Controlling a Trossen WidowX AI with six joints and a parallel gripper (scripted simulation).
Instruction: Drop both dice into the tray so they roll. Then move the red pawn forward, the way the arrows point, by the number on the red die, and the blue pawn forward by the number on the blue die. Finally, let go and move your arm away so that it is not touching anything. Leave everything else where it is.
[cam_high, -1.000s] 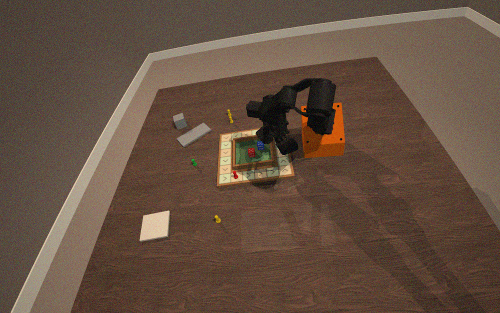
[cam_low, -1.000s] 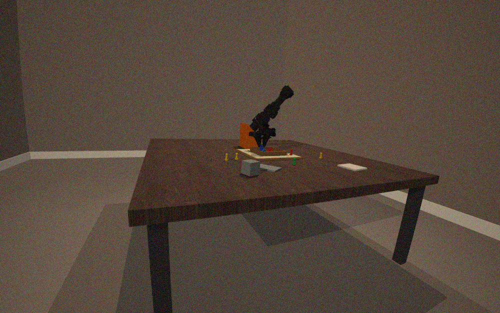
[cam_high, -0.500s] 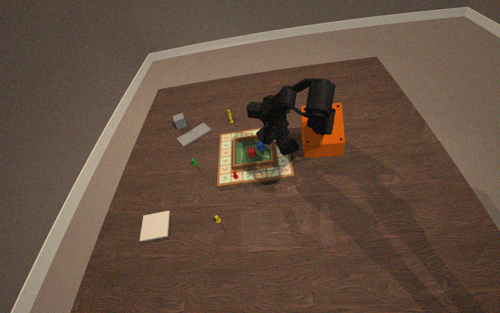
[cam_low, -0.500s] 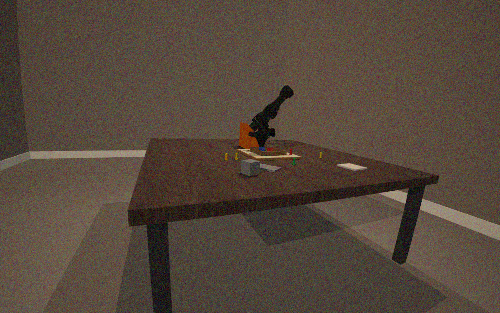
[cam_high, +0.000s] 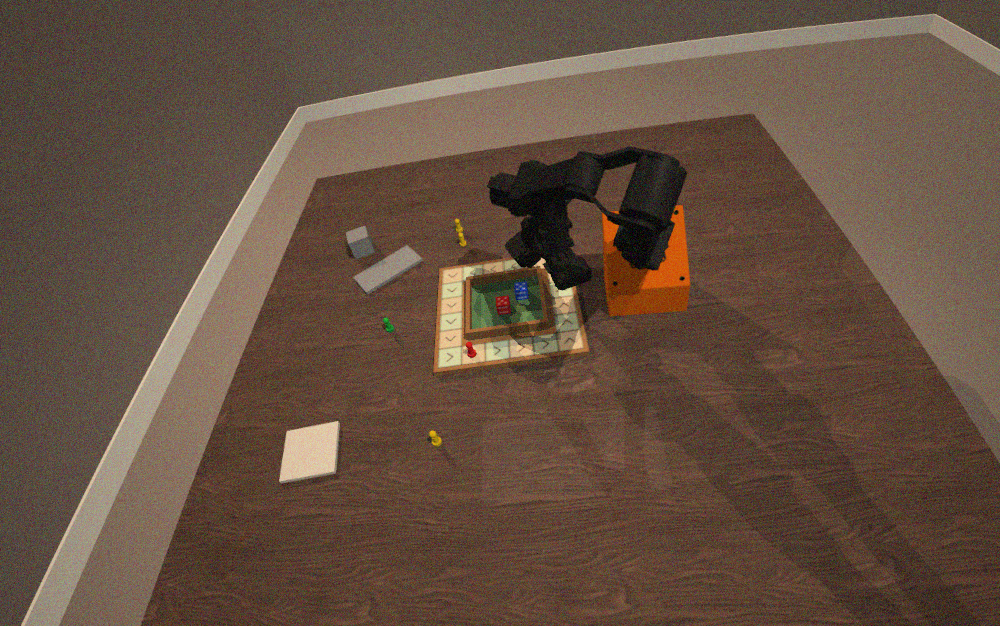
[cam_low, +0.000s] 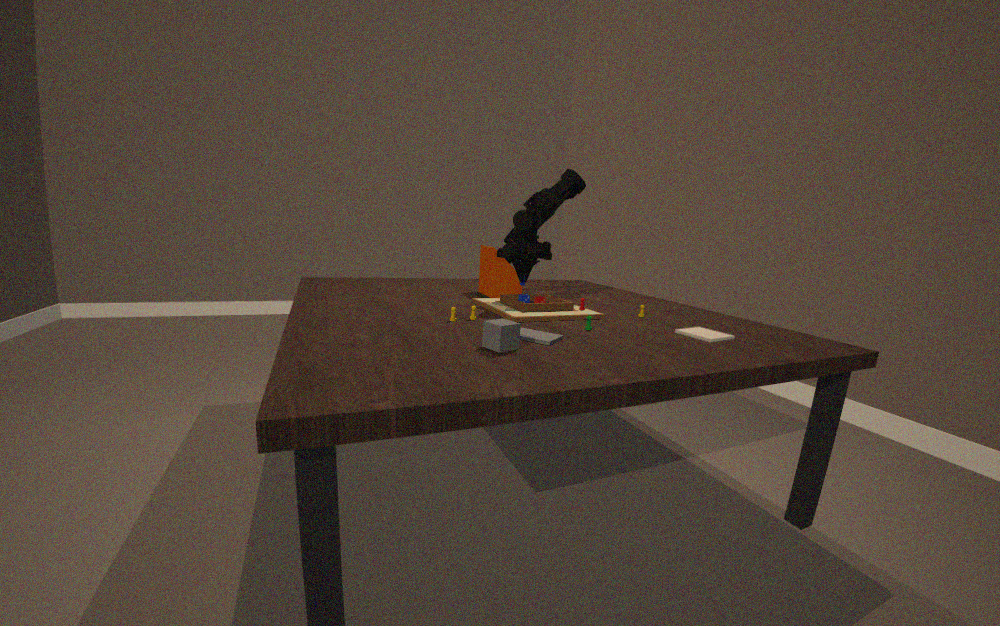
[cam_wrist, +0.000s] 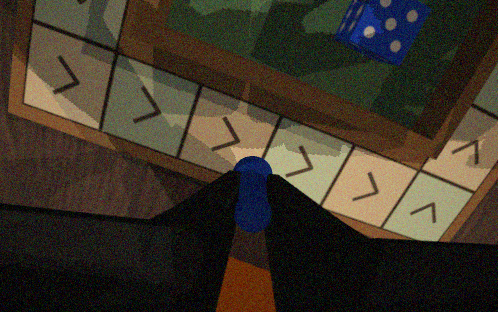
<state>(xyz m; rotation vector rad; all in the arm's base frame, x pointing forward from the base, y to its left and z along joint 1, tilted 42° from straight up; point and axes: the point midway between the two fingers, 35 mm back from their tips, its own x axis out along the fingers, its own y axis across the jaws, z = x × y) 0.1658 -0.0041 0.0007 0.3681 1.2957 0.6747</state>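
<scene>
My gripper (cam_wrist: 252, 184) (cam_low: 523, 279) is shut on the blue pawn (cam_wrist: 253, 202) (cam_low: 523, 284) and holds it upright above the near edge of the board (cam_high: 450, 306) (cam_wrist: 387, 202). In the top view the arm hides the fingertips and pawn. The red pawn (cam_high: 470, 349) (cam_low: 582, 304) stands on the board's bottom row in the top view, one square right of the left corner. The tray (cam_high: 505, 332) (cam_wrist: 320, 112) sits mid-board. It holds the red die (cam_high: 502, 304) and the blue die (cam_high: 521, 290) (cam_wrist: 390, 32), whose upper face shows several pips in the wrist view.
Two yellow pawns (cam_high: 460, 232) lie beyond the board's top edge in the top view, and a grey cube (cam_high: 359, 242) and a grey slab (cam_high: 388, 269) lie beyond its left side. A green pawn (cam_high: 388, 324), another yellow pawn (cam_high: 435, 438) and a white square (cam_high: 310, 451) are farther out. The orange block (cam_high: 645, 295) is beside the board.
</scene>
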